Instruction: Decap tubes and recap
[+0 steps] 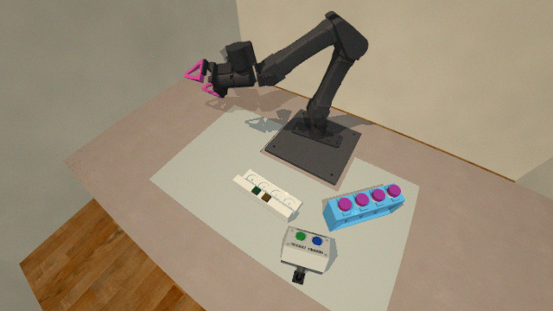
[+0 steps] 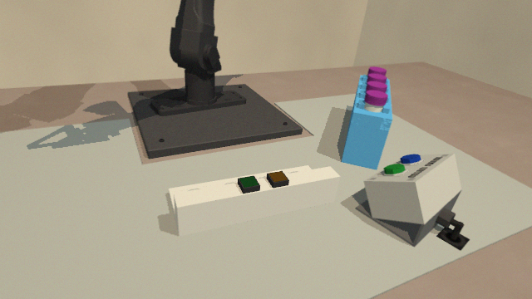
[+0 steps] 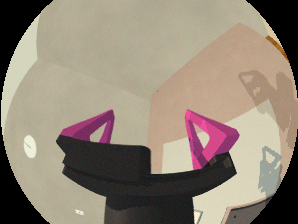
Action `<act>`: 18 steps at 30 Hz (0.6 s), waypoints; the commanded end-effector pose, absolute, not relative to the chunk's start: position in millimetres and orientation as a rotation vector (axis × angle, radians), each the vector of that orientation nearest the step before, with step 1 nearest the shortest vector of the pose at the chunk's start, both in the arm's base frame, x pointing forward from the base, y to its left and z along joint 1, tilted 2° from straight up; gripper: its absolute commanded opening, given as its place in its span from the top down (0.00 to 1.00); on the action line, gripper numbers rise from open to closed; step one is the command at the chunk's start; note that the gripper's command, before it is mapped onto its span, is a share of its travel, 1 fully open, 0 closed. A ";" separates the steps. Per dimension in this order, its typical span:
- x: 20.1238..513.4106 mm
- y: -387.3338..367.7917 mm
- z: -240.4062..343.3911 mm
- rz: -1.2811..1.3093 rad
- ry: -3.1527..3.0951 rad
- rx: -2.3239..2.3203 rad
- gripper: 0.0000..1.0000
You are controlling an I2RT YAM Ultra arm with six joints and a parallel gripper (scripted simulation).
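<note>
Nearest the top camera, on a pale grey mat (image 1: 207, 173) laid over a matte pinkish-brown table (image 1: 454, 225), a boxy grey desk (image 1: 304, 256) carries two round keys, green (image 1: 300, 236) and blue (image 1: 317, 241). Beyond it lie a long white cap tray (image 1: 276, 206) with two square unlit lamps, and a blue block-shaped station (image 1: 346, 218) bearing four tubes with four smooth magenta caps (image 1: 361, 199) on them. Farthest, above the table's far corner by plain beige walls, the black arm's gripper (image 1: 202, 80) has its two pink triangular fingers spread fully wide, holding nothing.
</note>
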State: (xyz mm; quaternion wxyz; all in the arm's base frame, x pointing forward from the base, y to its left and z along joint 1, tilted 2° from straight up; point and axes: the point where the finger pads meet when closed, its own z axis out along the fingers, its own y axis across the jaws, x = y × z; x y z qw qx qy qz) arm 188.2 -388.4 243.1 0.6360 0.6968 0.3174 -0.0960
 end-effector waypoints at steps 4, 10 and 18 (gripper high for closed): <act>188.4 -388.7 248.3 -0.217 0.717 1.581 0.00; 188.4 -388.7 248.3 -0.217 0.717 1.581 0.00; 188.4 -388.8 248.4 -0.217 0.717 1.580 0.51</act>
